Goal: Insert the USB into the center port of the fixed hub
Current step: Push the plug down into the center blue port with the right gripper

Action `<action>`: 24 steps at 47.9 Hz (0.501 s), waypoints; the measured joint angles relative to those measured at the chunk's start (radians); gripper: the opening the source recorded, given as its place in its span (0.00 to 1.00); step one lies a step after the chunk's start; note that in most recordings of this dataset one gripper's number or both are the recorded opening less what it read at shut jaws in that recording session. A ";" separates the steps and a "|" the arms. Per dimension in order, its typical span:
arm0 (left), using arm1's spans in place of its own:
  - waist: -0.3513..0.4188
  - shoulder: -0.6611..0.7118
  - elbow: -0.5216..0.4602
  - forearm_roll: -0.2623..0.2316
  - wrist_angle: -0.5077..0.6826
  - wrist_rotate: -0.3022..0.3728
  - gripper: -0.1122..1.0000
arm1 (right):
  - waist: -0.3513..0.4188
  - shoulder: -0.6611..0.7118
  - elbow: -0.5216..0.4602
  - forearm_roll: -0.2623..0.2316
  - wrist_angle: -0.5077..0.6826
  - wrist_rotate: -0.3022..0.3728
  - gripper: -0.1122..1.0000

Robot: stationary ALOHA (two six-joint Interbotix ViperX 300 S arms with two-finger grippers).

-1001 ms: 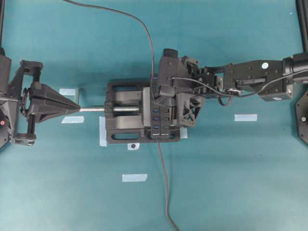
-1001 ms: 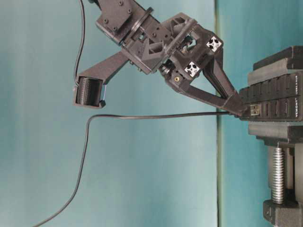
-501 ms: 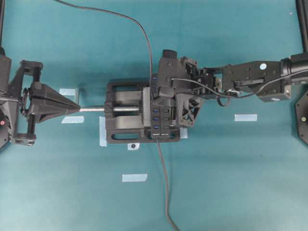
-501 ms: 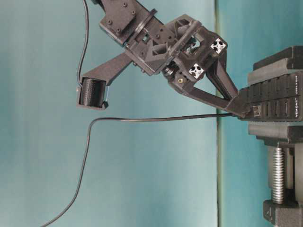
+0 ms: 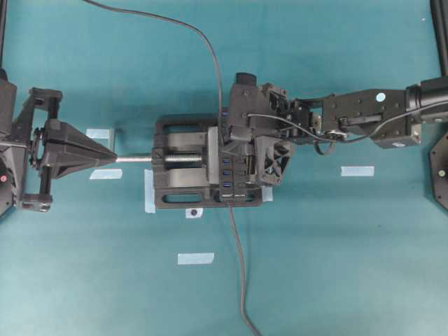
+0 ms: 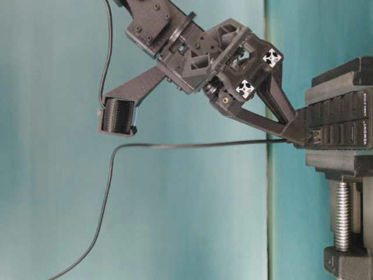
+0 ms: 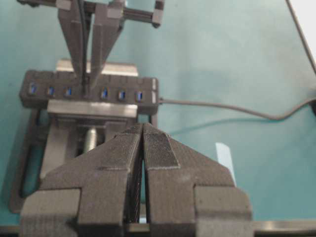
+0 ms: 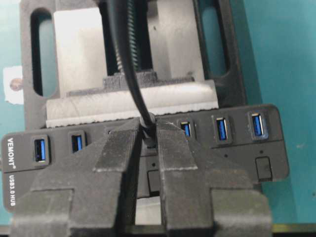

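The right gripper [image 8: 147,140] pinches the USB [image 8: 149,134] narrowly between its fingertips, tips pressed against the fixed hub [image 8: 232,148] at the center port, ports free either side. The left gripper [image 7: 142,148], closed and empty, sits well back with open table beside it.

A robotics lab bench: a teal surface [image 5: 336,266] marked with tape strips [image 5: 195,258], a black vise [image 5: 183,171] bolted at centre, robot arms [image 5: 364,119] at 3 and 9 o'clock.

Black vise [image 5: 178,180], blue tape strips [image 5: 357,171]
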 measured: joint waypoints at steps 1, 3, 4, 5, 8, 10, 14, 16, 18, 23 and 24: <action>0.000 0.000 0.000 0.000 0.000 0.000 0.10 | 0.000 0.002 -0.002 -0.002 0.000 0.000 0.18; 0.000 0.000 0.000 0.000 0.000 0.000 0.10 | 0.000 0.002 -0.002 0.000 0.002 -0.002 0.18; 0.000 0.000 0.000 0.000 0.002 0.000 0.10 | 0.000 0.003 -0.002 0.000 0.002 0.000 0.18; 0.000 0.000 0.000 0.000 0.002 0.000 0.10 | 0.000 0.003 0.000 -0.002 0.003 0.000 0.18; 0.000 0.000 0.000 0.000 0.000 0.000 0.10 | 0.000 0.003 0.000 0.000 0.008 0.000 0.18; 0.000 0.000 0.000 0.000 0.000 0.000 0.10 | -0.002 0.005 0.000 -0.002 0.009 0.000 0.18; 0.002 0.000 0.000 0.000 0.000 0.000 0.10 | 0.000 0.006 0.000 0.000 0.012 0.000 0.18; 0.000 0.000 0.000 0.000 0.002 0.000 0.10 | 0.000 0.008 0.000 0.000 0.014 0.000 0.18; 0.000 0.000 0.002 0.000 0.000 0.000 0.10 | -0.002 0.009 0.000 0.000 0.014 0.000 0.18; 0.000 0.000 0.005 0.000 0.000 0.000 0.10 | 0.000 0.011 0.005 0.000 0.014 0.000 0.18; 0.000 0.000 0.005 0.000 0.000 0.000 0.10 | 0.000 0.011 0.006 -0.002 0.014 0.000 0.18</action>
